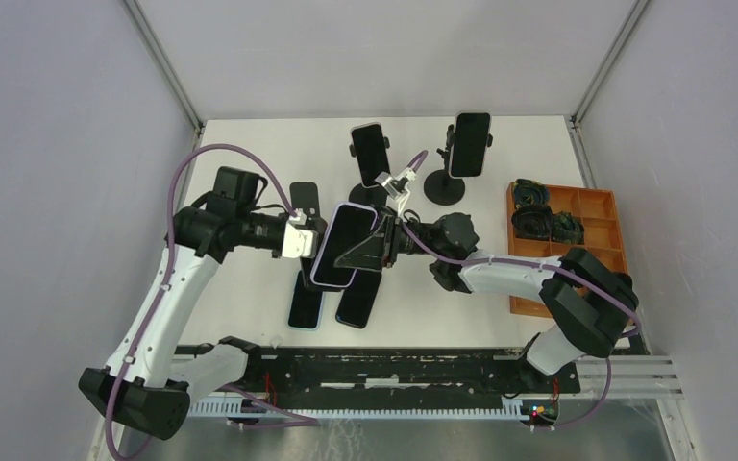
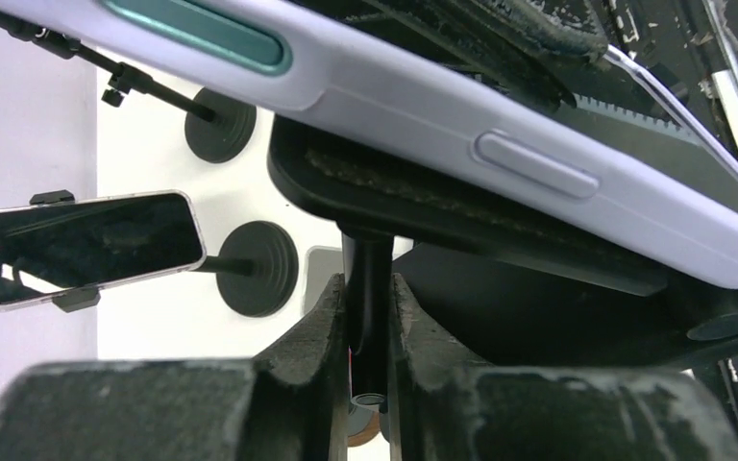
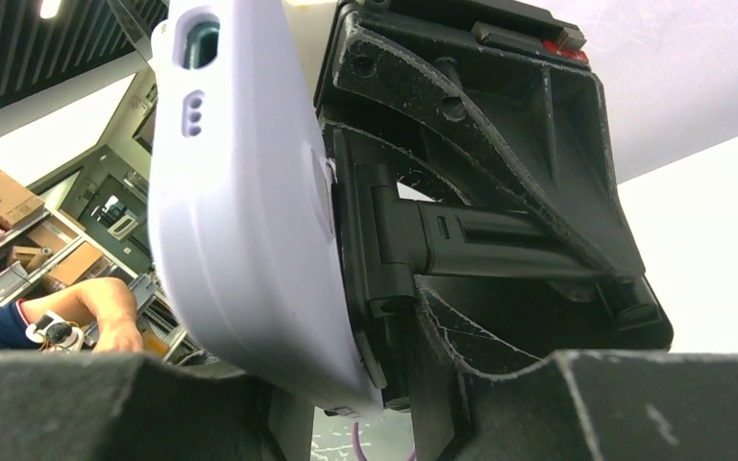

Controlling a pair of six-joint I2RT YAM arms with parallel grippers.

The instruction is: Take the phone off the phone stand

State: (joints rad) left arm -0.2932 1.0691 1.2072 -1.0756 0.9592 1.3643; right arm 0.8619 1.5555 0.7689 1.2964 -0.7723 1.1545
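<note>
The phone (image 1: 343,245), in a lavender case, is held above the table between both grippers. In the left wrist view the phone (image 2: 442,106) rests on the black cradle of the phone stand (image 2: 423,197). My left gripper (image 2: 367,283) is shut on the stand's thin black stem below the cradle. In the top view the left gripper (image 1: 313,237) sits at the phone's left edge and the right gripper (image 1: 373,248) at its right edge. In the right wrist view the phone (image 3: 240,211) and the stand's back bracket (image 3: 461,235) lie together between the fingers of my right gripper (image 3: 336,375), which is shut on them.
Two other phones stand on stands at the back (image 1: 369,144) (image 1: 470,144). Black phones lie flat on the table (image 1: 305,298) (image 1: 357,300) under the held one. An orange tray (image 1: 596,206) with dark parts sits at the right. Another mounted phone (image 2: 85,245) shows beyond the left fingers.
</note>
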